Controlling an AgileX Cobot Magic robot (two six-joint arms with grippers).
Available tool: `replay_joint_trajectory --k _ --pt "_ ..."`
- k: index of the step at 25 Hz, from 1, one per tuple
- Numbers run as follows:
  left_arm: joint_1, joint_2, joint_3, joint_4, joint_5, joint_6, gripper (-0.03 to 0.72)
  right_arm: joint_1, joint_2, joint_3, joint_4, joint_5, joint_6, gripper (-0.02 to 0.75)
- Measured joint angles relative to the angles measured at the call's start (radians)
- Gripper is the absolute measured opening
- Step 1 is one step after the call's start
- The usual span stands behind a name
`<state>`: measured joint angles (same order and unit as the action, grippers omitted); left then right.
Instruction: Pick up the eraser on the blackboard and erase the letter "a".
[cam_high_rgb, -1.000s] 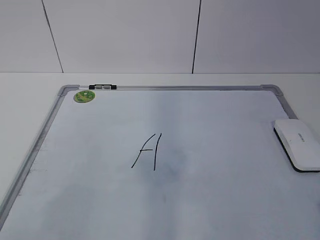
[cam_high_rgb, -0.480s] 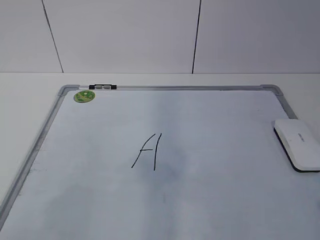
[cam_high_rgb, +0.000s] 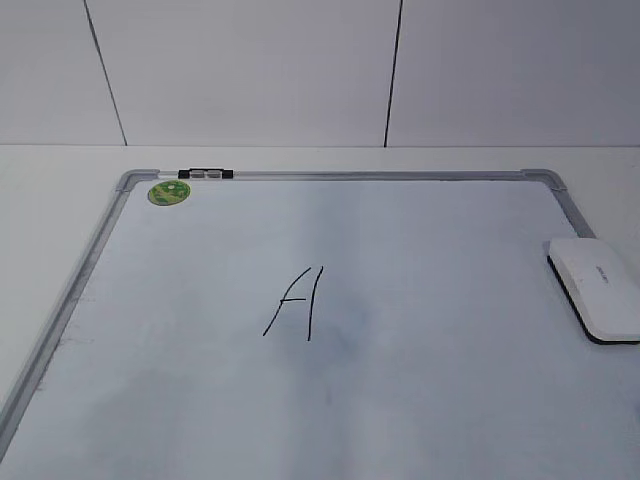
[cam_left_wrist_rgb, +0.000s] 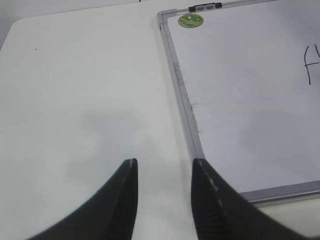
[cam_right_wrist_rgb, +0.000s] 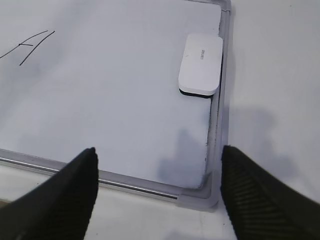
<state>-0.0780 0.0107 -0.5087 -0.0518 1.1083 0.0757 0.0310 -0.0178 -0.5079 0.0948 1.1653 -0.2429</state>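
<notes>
My left gripper (cam_left_wrist_rgb: 162, 172) hangs parted and empty over bare table beside the large white dry-erase blackboard (cam_high_rgb: 330, 176) with its silver-grey frame. At its middle I see only an angular black marker "A" (cam_high_rgb: 296, 302). The white rounded plastic eraser (cam_high_rgb: 598, 287) lies untouched at the right edge. My right gripper (cam_right_wrist_rgb: 157, 162) gapes wide, empty. Nothing has shifted in 1 second, so pickup is pending.

This looks like a lab or test room, perhaps: a plain white bench (cam_high_rgb: 60, 165) carries the blackboard (cam_high_rgb: 340, 177), and behind the blackboard stands a bare white panelled wall (cam_high_rgb: 250, 70).
</notes>
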Motion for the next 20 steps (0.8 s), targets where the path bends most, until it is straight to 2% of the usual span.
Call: replay_joint_trajectory --k 6,20 --pt "0.01 0.0 0.0 0.0 0.0 0.0 0.249 0.0 0.0 0.0 0.0 0.0 0.0 0.581" --pt "0.01 0.0 0.0 0.0 0.0 0.0 0.246 0.0 0.0 0.0 0.0 0.0 0.0 0.58"
